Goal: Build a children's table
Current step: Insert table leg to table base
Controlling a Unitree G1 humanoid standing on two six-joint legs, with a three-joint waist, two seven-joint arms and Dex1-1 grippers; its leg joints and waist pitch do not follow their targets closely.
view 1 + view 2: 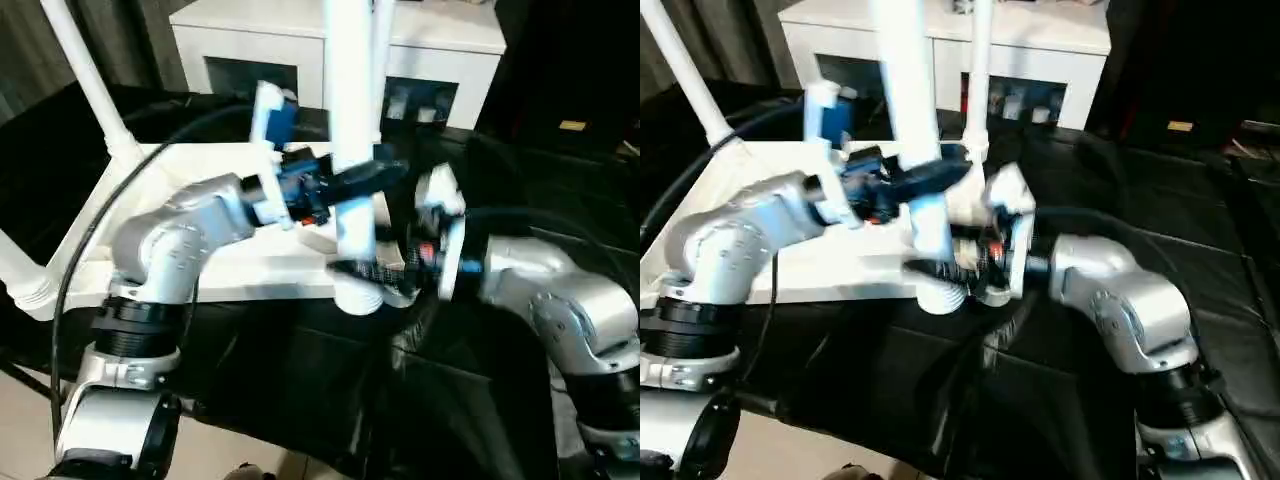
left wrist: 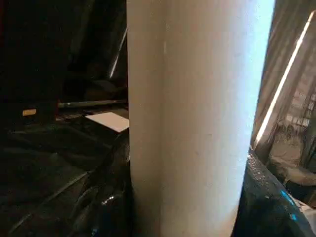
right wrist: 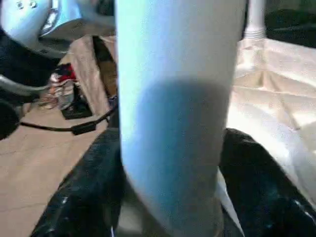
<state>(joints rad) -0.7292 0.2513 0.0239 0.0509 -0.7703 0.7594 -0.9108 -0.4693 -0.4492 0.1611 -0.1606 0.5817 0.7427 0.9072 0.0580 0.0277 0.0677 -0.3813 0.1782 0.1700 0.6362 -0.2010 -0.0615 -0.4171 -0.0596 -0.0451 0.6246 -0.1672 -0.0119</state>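
With my left tool clamped on the leg at frame centre and my right tool straddling its base, grip uncertain, I keep it vertical above the children's table's near corner socket.

White cabinet behind, black sheet beneath

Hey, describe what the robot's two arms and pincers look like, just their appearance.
Both arms are rounded silver shells with black ribbed joint rings. The left arm carries a blue and white wrist block and a black cable; the right arm has red wiring at its wrist. The pincer fingers are glossy black.
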